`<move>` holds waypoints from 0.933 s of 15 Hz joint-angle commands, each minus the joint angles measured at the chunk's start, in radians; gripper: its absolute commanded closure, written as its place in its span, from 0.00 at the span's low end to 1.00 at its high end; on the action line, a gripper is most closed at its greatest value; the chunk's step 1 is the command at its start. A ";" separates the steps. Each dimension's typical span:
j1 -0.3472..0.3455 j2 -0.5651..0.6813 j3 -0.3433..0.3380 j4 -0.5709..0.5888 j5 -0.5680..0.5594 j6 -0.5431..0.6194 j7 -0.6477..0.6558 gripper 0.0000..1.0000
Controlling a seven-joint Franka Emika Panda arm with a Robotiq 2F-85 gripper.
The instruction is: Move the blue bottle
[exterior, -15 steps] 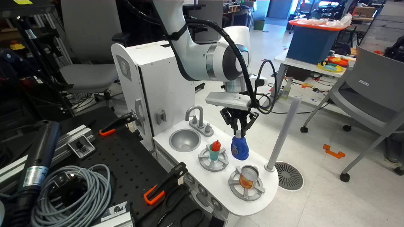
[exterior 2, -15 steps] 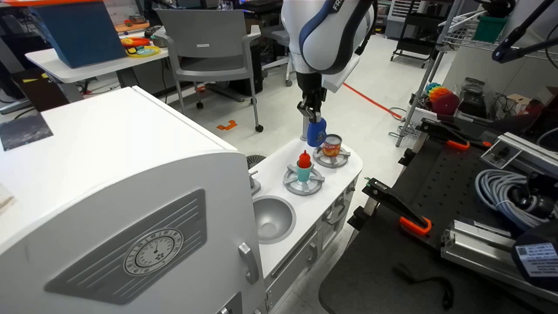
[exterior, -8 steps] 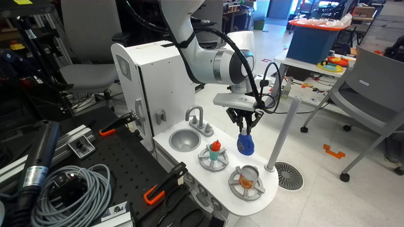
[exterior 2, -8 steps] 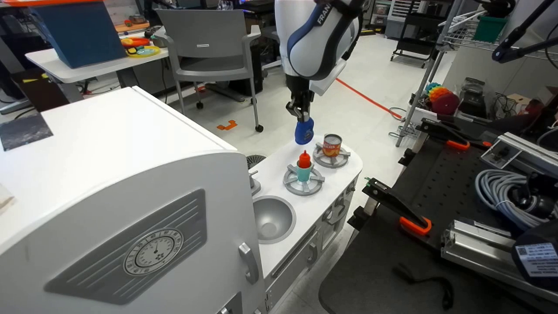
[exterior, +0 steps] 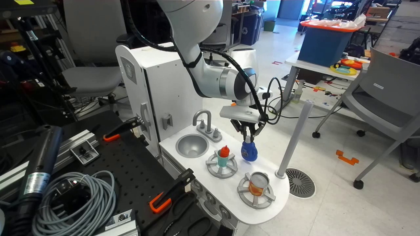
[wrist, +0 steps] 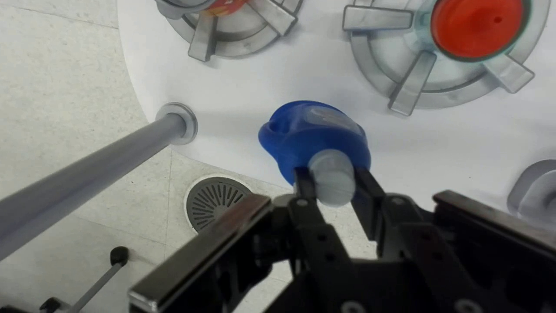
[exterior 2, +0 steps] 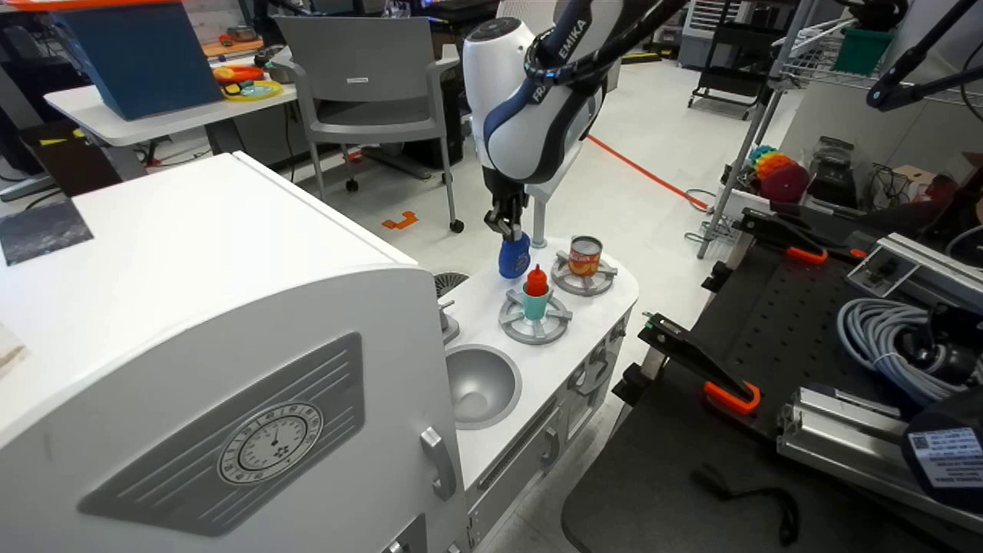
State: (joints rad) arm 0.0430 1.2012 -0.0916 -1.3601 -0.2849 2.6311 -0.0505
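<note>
– in an exterior view, where's the blue bottle (exterior: 249, 152)?
– right under the gripper (exterior: 248, 137), over the white bench (exterior: 226, 190); i can't tell whether its base touches.
– which way does it point?
– cap (exterior: 247, 140) up into the gripper, base down, the long axis close to vertical.
– and the gripper?
– pinching the bottle by that cap.
– in an exterior view, what stands near?
– a red object (exterior 2: 536, 283) in a teal cup (exterior 2: 535, 307), lower than the gripper and right of it in the picture, and a can (exterior 2: 584, 259) farther right. the bottle looks upright here too, its body below the gripper.
– and the wrist view?
– the pale cap sits between the two fingers (wrist: 367, 193), top toward the camera, the blue body stretching away beyond them. the handle (wrist: 267, 139) sticks out to the picture's left, toward the grey pole (wrist: 91, 175) left of the gripper. the label (wrist: 332, 118) faces up the picture, toward the burners (wrist: 412, 82).
</note>
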 commanded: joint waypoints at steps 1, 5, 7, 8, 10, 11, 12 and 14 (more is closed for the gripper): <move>-0.012 0.074 0.022 0.109 0.026 -0.034 -0.056 0.93; -0.027 0.113 0.040 0.165 0.041 -0.091 -0.084 0.93; -0.039 0.115 0.058 0.180 0.058 -0.137 -0.110 0.93; -0.043 0.116 0.063 0.188 0.065 -0.156 -0.121 0.93; -0.048 0.120 0.067 0.204 0.082 -0.175 -0.126 0.45; -0.047 0.125 0.062 0.211 0.087 -0.179 -0.120 0.39; -0.048 0.129 0.061 0.216 0.091 -0.182 -0.119 0.33; -0.046 0.127 0.054 0.216 0.097 -0.179 -0.110 0.19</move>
State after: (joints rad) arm 0.0093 1.3049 -0.0477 -1.1948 -0.2079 2.4852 -0.1438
